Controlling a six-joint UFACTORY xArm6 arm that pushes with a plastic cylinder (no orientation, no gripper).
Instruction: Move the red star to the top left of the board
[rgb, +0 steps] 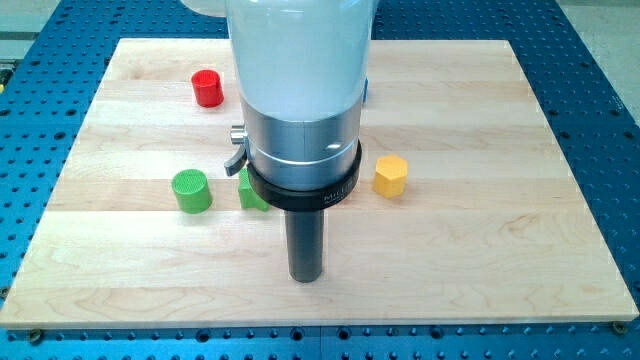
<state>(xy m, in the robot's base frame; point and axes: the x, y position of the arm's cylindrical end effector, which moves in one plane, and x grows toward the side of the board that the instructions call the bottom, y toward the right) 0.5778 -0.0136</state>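
No red star shows in the camera view; the arm's wide white and silver body (300, 100) hides the middle of the board. A red block (208, 88) that looks round stands near the view's top left. My tip (305, 278) rests on the wood near the view's bottom centre. It touches no block. It is below and to the right of a green block (250, 192) that the arm partly hides, and below and to the left of a yellow hexagon block (391, 175).
A green cylinder (191, 190) stands left of the partly hidden green block. A sliver of something blue (366, 90) peeks out at the arm's right side. The wooden board (520, 250) lies on a blue perforated table (40, 100).
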